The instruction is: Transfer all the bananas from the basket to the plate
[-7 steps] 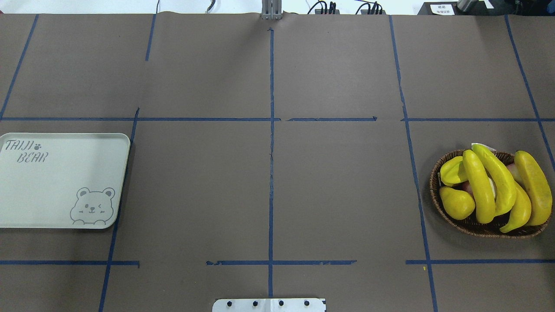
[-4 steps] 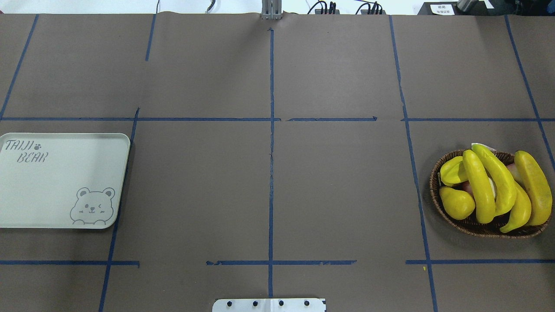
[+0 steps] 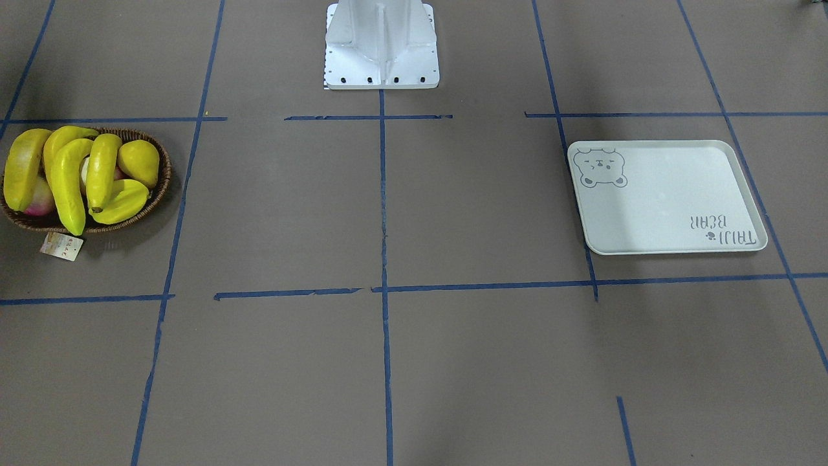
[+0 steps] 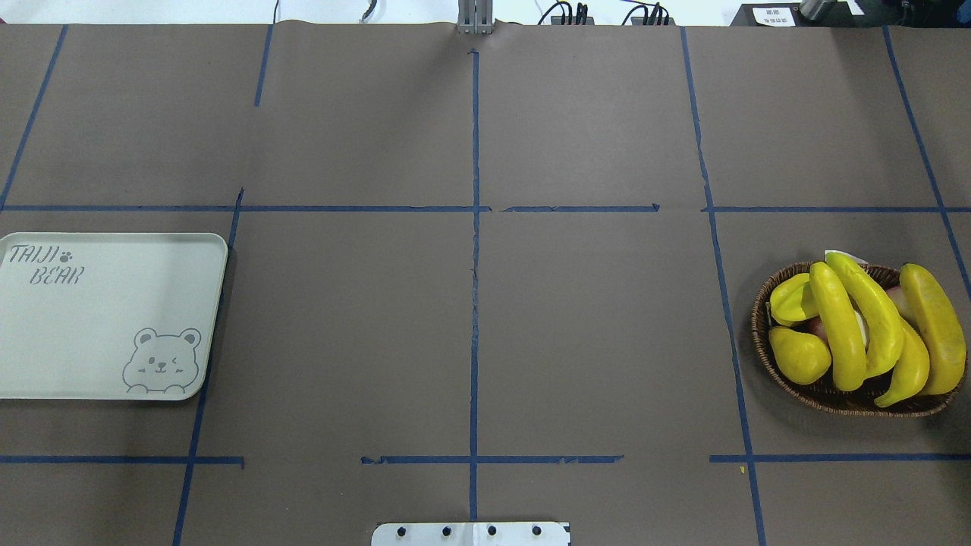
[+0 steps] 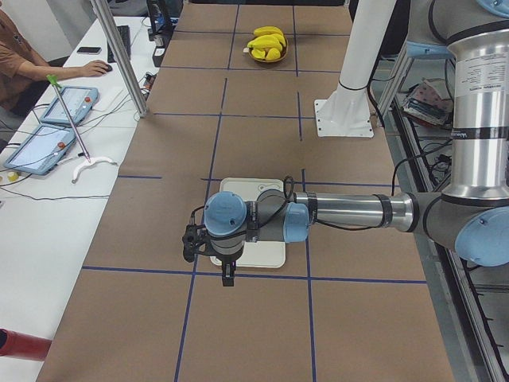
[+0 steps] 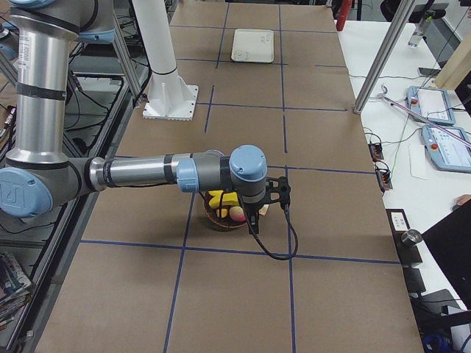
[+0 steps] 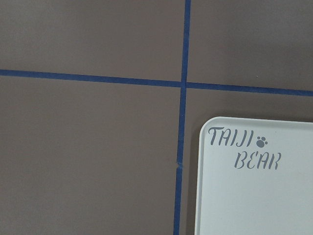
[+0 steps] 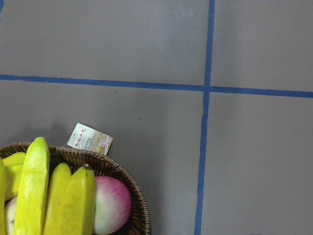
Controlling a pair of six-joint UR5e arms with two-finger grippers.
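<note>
Several yellow bananas [image 4: 838, 326] lie piled in the dark wicker basket [image 4: 758, 334] at the table's right; they also show in the front view [image 3: 68, 181] and the right wrist view [image 8: 32, 196]. The pale bear-print plate [image 4: 91, 334] lies at the table's left and holds nothing; its lettered corner shows in the left wrist view [image 7: 254, 196]. My left gripper [image 5: 227, 278] hangs above the plate's near edge in the left side view. My right gripper [image 6: 254, 223] hangs in front of the basket's right edge in the right side view. I cannot tell whether either is open or shut.
The basket also holds a yellow starfruit [image 4: 793, 299], a yellow pear [image 4: 800, 356] and a pink peach [image 8: 112, 203]. Its paper tag [image 3: 61, 246] lies on the table beside it. The white robot base [image 3: 381, 45] stands at mid-table. An operator [image 5: 24, 68] sits beyond the far edge.
</note>
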